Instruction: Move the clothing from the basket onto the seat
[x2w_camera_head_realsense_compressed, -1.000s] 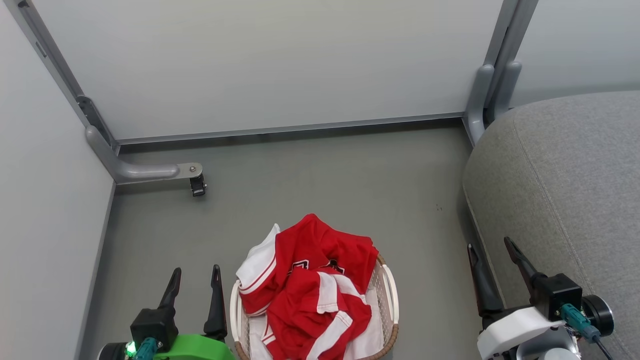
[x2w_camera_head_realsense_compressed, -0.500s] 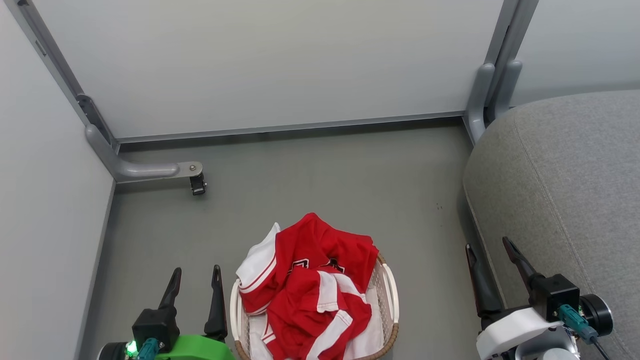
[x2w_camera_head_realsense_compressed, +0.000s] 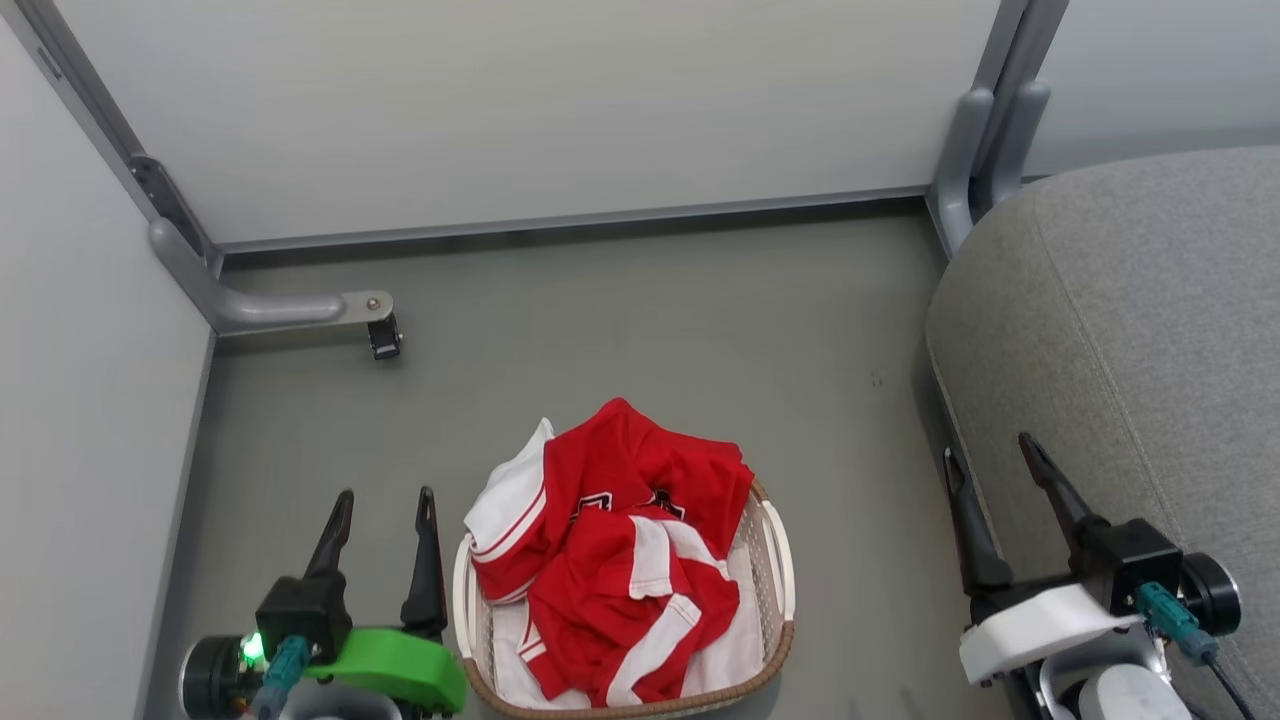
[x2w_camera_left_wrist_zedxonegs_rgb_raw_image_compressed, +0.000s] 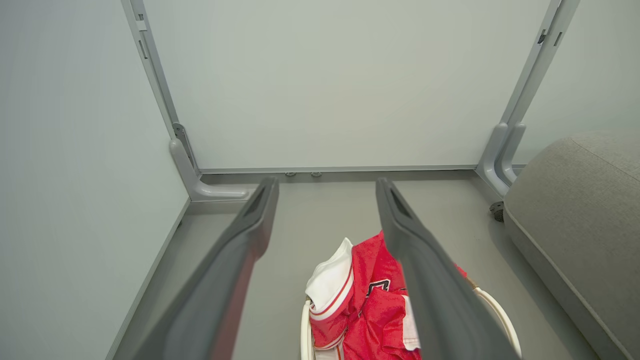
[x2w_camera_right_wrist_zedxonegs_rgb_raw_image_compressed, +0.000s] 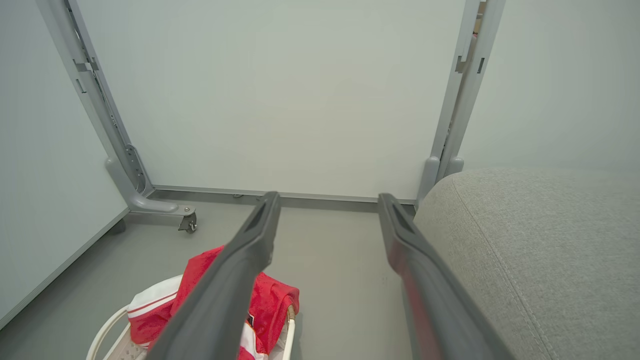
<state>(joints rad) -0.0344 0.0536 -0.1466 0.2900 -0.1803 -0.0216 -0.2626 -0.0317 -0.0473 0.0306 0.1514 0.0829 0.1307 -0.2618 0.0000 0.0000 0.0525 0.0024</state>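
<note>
The head camera has tipped down since half a second ago. The wall panel (x2w_camera_head_realsense_compressed: 520, 110), the floor (x2w_camera_head_realsense_compressed: 640, 330) and everything on it sit higher in the head view, and more of the near rim of the basket (x2w_camera_head_realsense_compressed: 772, 655) now shows. Nothing on the floor has moved.

The basket stands at 6 o'clock, right in front of the robot. The clothing (x2w_camera_head_realsense_compressed: 620, 540) is heaped in it as before. The red folds spill over the rim towards 12 o'clock, and a white sleeve with red stripes hangs out at 10 o'clock.

The seat (x2w_camera_head_realsense_compressed: 1130, 330) fills the 3 o'clock side, well apart from the basket, with bare floor between them.

The left gripper (x2w_camera_head_realsense_compressed: 385, 495) hangs at 8 o'clock just beside the basket. Its two dark fingers are spread with a clear gap and hold nothing. The right gripper (x2w_camera_head_realsense_compressed: 987, 448) is at 4 o'clock, against the seat's near edge, its fingers equally parted and empty. Both finger pairs show the same spread as before. They have risen in the view a little more than the basket has, but I cannot tell whether that comes from the arms or the camera.

At 10 o'clock the grey frame foot with its small black caster (x2w_camera_head_realsense_compressed: 385, 338) rests on the floor.
</note>
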